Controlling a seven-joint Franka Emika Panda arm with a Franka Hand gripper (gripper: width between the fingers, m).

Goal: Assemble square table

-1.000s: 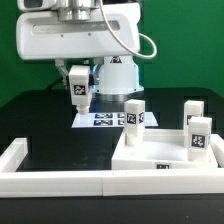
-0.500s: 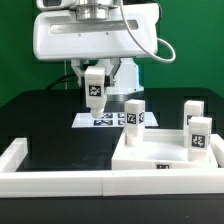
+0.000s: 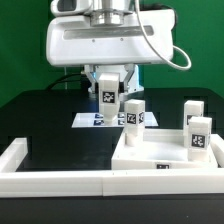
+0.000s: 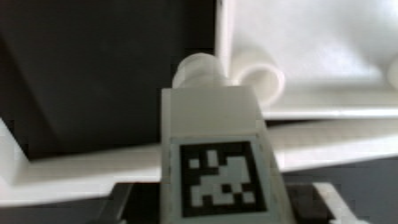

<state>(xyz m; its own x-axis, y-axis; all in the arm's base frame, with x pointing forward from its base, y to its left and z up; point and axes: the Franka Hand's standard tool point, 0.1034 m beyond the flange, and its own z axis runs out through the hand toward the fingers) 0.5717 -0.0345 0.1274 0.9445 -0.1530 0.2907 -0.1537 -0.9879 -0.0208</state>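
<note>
My gripper [image 3: 107,84] is shut on a white leg [image 3: 107,90] with a black-and-white tag and holds it upright in the air. It hangs above and just to the exterior view's left of the square table top [image 3: 160,163]. Three legs stand on that top: one at its back left corner [image 3: 134,116], two on the right [image 3: 193,112] [image 3: 199,136]. In the wrist view the held leg [image 4: 214,130] fills the middle between the dark jaws of my gripper [image 4: 222,203], with the table top [image 4: 320,45] beyond it.
The marker board [image 3: 92,120] lies on the black table behind the held leg. White rim bars run along the front [image 3: 55,182] and the left [image 3: 14,155]. The robot's white base [image 3: 100,45] stands at the back.
My gripper has carried the leg toward the exterior view's right, from in front of the marker board's left side to close beside the top's back left leg.
</note>
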